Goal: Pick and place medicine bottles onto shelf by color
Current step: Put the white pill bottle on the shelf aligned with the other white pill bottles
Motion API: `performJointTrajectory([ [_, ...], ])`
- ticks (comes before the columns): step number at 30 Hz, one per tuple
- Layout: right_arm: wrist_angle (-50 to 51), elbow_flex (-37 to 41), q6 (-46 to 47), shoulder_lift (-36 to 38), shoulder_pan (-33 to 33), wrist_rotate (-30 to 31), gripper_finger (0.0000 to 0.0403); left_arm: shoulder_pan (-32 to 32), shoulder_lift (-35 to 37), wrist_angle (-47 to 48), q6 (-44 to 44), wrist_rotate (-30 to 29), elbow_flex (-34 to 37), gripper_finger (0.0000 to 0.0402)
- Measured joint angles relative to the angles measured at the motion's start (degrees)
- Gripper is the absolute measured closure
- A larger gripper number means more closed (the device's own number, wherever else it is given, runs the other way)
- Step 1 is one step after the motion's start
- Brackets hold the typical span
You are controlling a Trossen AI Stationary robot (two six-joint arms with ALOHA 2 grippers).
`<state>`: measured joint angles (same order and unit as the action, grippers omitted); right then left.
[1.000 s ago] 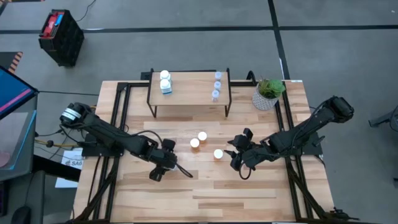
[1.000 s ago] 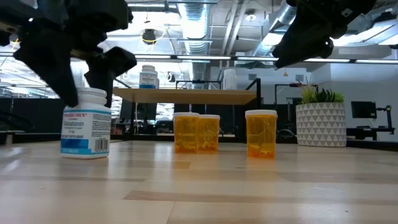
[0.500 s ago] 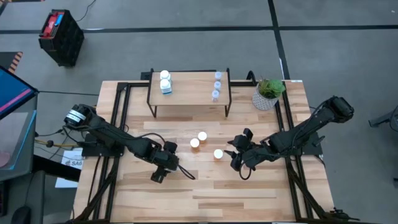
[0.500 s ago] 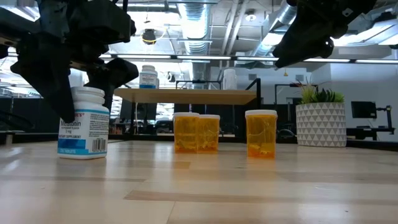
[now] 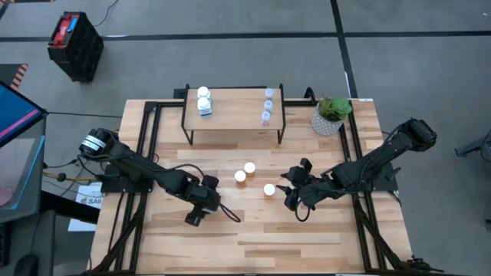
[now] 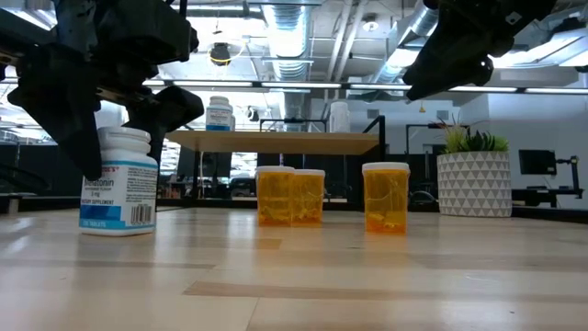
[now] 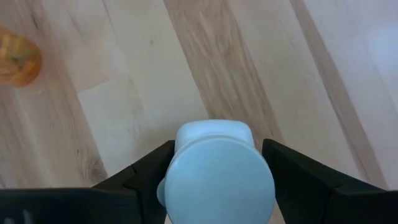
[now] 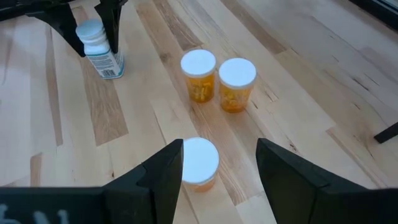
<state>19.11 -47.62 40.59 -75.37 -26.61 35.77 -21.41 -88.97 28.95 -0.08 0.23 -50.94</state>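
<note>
We see two matte black jointed arms, thin black cables running along them. Left arm (image 5: 130, 165) base carries a white-silver disc, maybe a motor cap. Fingers (image 7: 146, 171) are dark, angular, wedge-shaped.

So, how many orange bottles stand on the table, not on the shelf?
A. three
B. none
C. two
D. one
A: the high view shows three orange bottles on the table, while the shelf carries only white and clear ones.
</note>
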Motion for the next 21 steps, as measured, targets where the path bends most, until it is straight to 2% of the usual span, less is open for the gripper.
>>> performJointTrajectory([
  [3, 0.0, 0.0, 0.01, 0.0, 0.0, 0.0, 0.0179, 0.0, 0.0, 0.04, 0.04, -1.28, 0.0, 0.0192],
  [8, 0.01, 0.0, 0.0, 0.0, 0.0, 0.0, 0.0179, 0.0, 0.15, 1.23, 2.03, -2.21, -0.18, 0.0258],
  [15, -0.13, 0.0, 0.01, 0.0, 0.0, -0.11, 0.0179, 0.37, 0.58, 13.0, 7.98, -5.89, -6.87, 0.026],
  [21, -2.27, 0.0, 0.15, 0.0, 0.0, -0.39, 0.0179, 6.26, 4.36, 25.99, 13.75, -7.2, -15.16, 0.0253],
])
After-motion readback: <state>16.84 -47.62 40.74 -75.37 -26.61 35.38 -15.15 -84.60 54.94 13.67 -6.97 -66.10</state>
